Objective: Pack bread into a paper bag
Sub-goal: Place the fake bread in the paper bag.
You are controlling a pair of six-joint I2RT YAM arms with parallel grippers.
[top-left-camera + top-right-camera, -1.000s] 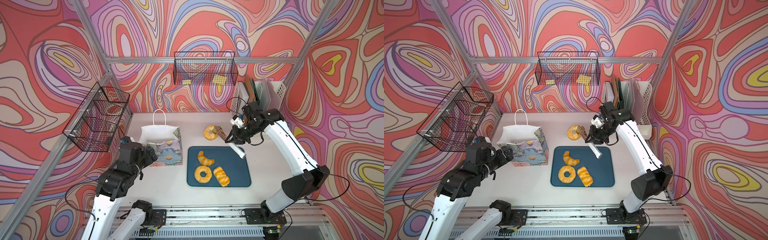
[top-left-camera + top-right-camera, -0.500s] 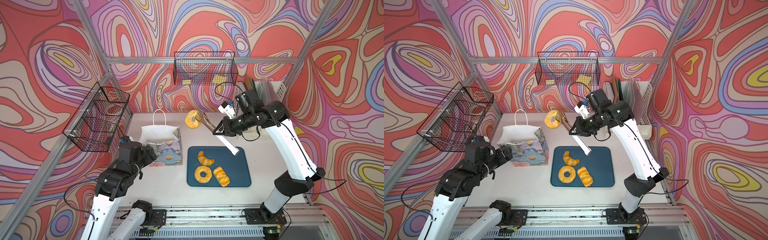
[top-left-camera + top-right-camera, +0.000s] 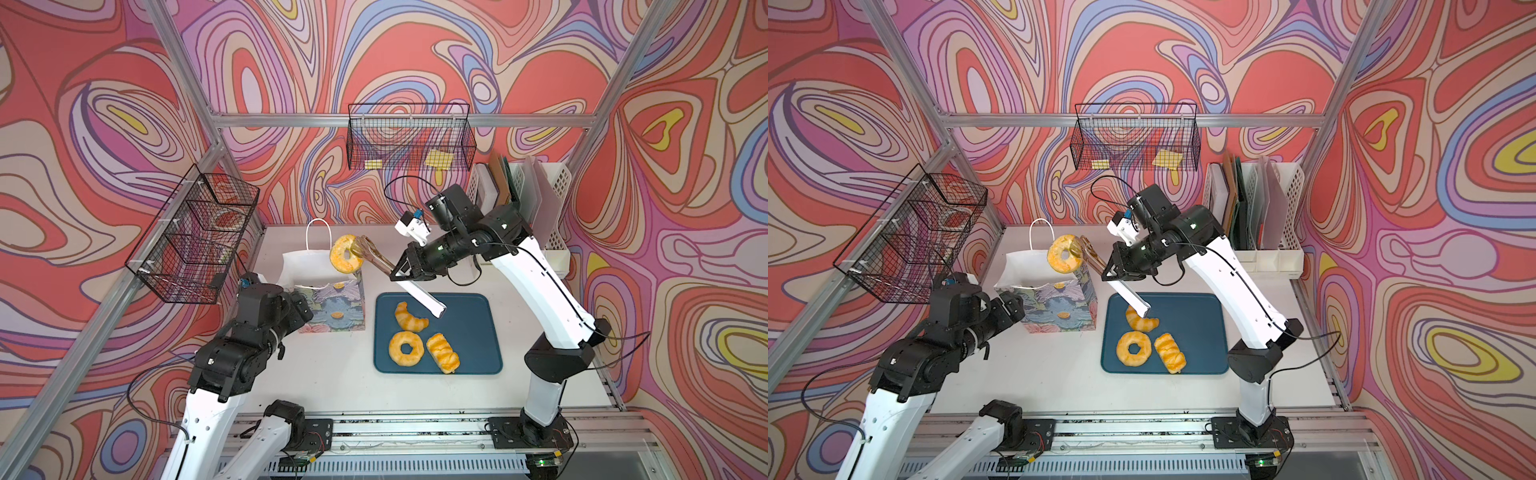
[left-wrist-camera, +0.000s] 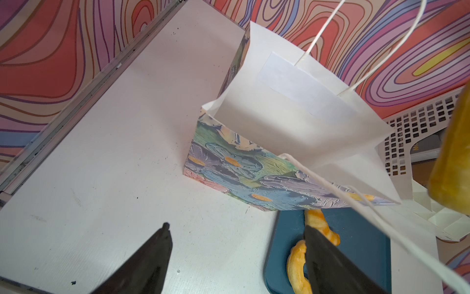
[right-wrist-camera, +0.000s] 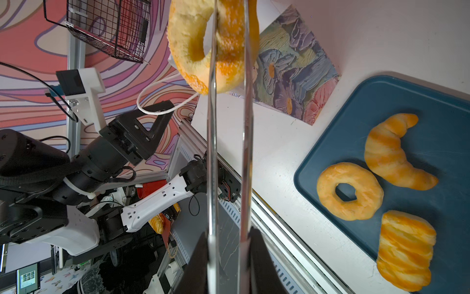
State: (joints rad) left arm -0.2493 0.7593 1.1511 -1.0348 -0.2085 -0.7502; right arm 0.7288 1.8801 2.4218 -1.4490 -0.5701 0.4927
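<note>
Above paper bag [image 3: 332,305] rim, ring doughnut [image 3: 344,260] pinched in tongs [image 3: 376,259], right gripper [image 3: 402,272] fingers squeezed onto tongs, left gripper [image 4: 236,226] fingers spread apart beside bag, empty.

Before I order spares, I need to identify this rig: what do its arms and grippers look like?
Both the left arm and right arm have white link shells, black joint housings and thin black cables looping outside. The left gripper and right gripper are black with tapered triangular fingers, each with a white camera bracket.
</note>
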